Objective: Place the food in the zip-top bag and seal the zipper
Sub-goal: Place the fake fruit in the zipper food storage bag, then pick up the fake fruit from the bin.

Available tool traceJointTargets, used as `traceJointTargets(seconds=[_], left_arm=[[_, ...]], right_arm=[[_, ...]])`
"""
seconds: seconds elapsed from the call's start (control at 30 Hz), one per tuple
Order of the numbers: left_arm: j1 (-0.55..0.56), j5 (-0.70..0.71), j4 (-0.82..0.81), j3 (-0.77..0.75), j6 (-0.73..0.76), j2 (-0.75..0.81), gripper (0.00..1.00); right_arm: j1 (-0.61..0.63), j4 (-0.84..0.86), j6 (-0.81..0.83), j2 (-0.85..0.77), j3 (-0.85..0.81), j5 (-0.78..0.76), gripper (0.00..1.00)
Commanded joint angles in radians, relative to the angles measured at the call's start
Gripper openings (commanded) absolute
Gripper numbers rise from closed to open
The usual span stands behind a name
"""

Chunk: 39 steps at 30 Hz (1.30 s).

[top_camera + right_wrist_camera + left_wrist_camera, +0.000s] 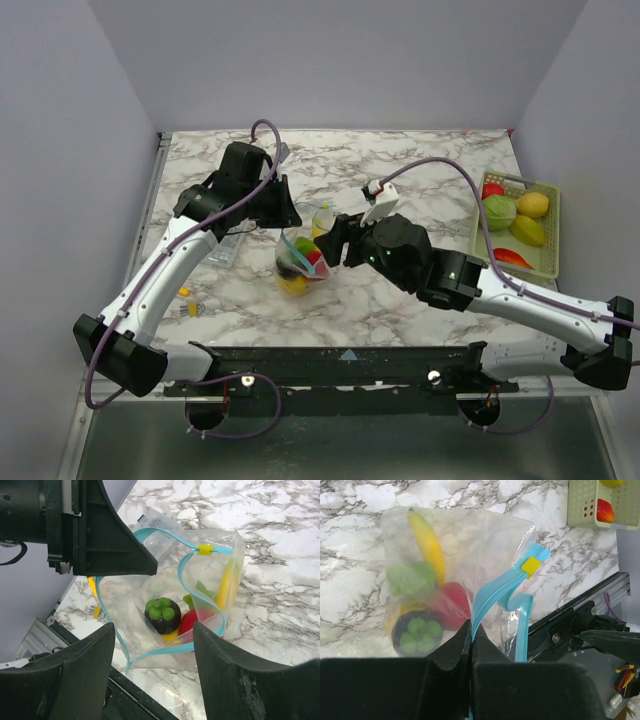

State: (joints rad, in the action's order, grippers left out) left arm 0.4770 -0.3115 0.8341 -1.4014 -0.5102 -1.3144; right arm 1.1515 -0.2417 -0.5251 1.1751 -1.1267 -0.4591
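Bag pinned by its zipper, mouth gaping.

Left pincer (471,635) is clamped tight on one end of the teal zipper (492,592). This probably props the bag (303,262) up with its food (161,616) inside and gives the other arm something to pull against. Right pincer (154,630) is spread wide and grips nothing, with the open mouth just below, between its fingers. The slider (530,567) sits at the strip's far end. More food lies in the basket (517,180), well apart on the tabletop (420,160).
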Motion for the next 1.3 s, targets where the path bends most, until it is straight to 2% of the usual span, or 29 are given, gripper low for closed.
traceJointTargets(seconds=[0.0, 0.17, 0.3, 0.4, 0.53, 0.7, 0.73, 0.87, 0.9, 0.93, 0.97, 1.0, 1.1, 1.27], left_arm=[[-0.002, 0.008, 0.011, -0.031, 0.022, 0.024, 0.00], [-0.002, -0.015, -0.007, -0.015, 0.017, 0.020, 0.00], [-0.002, -0.012, -0.003, -0.013, 0.028, 0.021, 0.00], [-0.003, -0.004, -0.009, -0.004, 0.030, 0.020, 0.00], [-0.008, 0.048, -0.009, 0.005, 0.021, 0.011, 0.00], [-0.053, 0.092, -0.014, 0.035, -0.017, -0.002, 0.00], [-0.061, 0.092, -0.018, 0.042, -0.025, -0.005, 0.00], [-0.092, 0.066, -0.038, 0.063, -0.040, -0.012, 0.00], [-0.094, 0.053, -0.045, 0.067, -0.034, -0.012, 0.00], [-0.096, 0.038, -0.052, 0.069, -0.029, -0.015, 0.00], [-0.097, 0.026, -0.057, 0.075, -0.026, -0.018, 0.00], [-0.098, 0.014, -0.062, 0.079, -0.023, -0.019, 0.00], [-0.098, -0.024, -0.076, 0.092, -0.018, -0.021, 0.00], [-0.099, -0.071, -0.070, 0.097, 0.000, -0.029, 0.00]], right_arm=[[0.000, -0.155, -0.055, 0.073, -0.081, -0.041, 0.65], [-0.007, -0.153, -0.018, 0.166, -0.133, -0.092, 0.64], [-0.120, -0.157, -0.004, 0.231, -0.148, 0.042, 0.64], [-0.130, -0.153, 0.025, 0.263, -0.160, 0.086, 0.61], [-0.129, -0.179, 0.008, 0.271, -0.172, 0.075, 0.43], [-0.129, -0.191, -0.014, 0.225, -0.155, 0.020, 0.04], [-0.130, -0.203, -0.021, 0.220, -0.160, 0.009, 0.01], [-0.130, -0.233, -0.050, 0.206, -0.169, -0.027, 0.01], [-0.133, -0.247, -0.058, 0.207, -0.171, -0.045, 0.06], [-0.145, -0.261, -0.068, 0.207, -0.174, -0.062, 0.16], [-0.171, -0.275, -0.073, 0.207, -0.171, -0.066, 0.22], [-0.200, -0.285, -0.081, 0.202, -0.166, -0.060, 0.24], [-0.321, -0.289, -0.091, 0.168, -0.123, -0.043, 0.27], [-0.612, -0.320, -0.138, 0.113, -0.051, -0.050, 0.37]])
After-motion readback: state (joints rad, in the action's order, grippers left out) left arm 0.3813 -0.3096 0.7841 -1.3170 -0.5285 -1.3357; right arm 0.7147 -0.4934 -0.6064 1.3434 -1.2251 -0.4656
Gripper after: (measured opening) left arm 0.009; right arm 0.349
